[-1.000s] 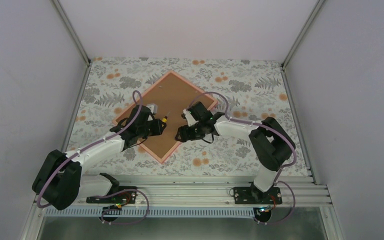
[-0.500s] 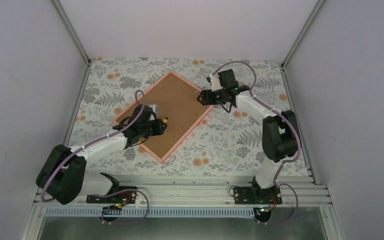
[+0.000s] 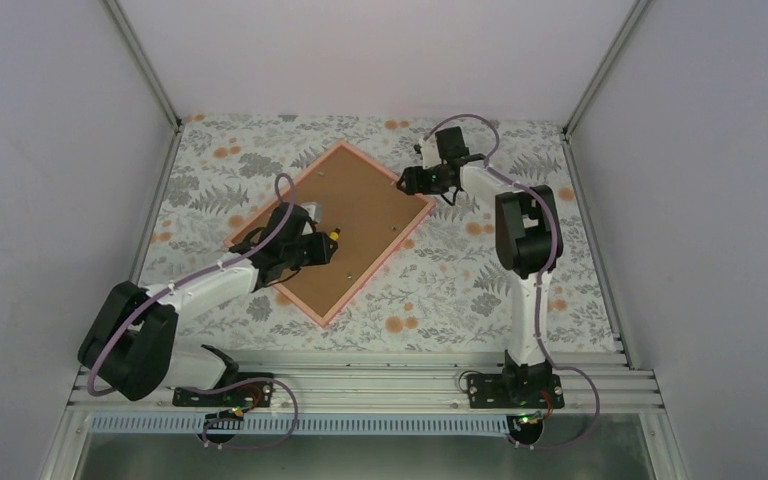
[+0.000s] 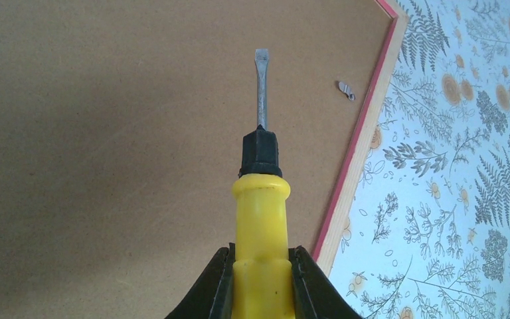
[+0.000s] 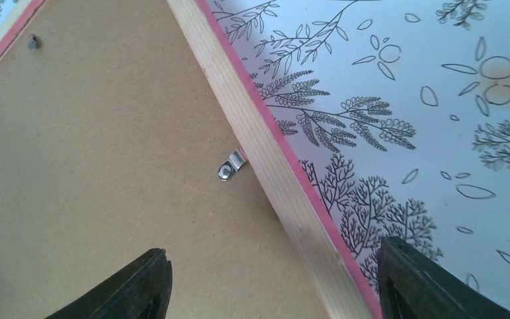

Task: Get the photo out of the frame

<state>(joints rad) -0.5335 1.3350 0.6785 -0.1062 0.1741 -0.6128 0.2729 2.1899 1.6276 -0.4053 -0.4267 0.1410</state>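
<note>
Floral tablecloth [image 3: 460, 290], pink frame [image 3: 360, 192] face-down, left pincer [image 4: 261, 287] clamping yellow screwdriver [image 4: 260, 212]

Your left gripper [image 4: 261, 282] is clamped on the yellow handle of a screwdriver [image 4: 260, 212], one dark finger [image 4: 218, 289] on each side. Its black collar and flat metal blade point away from you over the brown backing board [image 4: 106, 133]; whether the tip touches the board you cannot tell. To the right, a small metal clip [image 4: 346, 90] sits just inside the frame [image 4: 355, 159], whose pink edge lies on the floral tablecloth [image 4: 451, 199].
</note>
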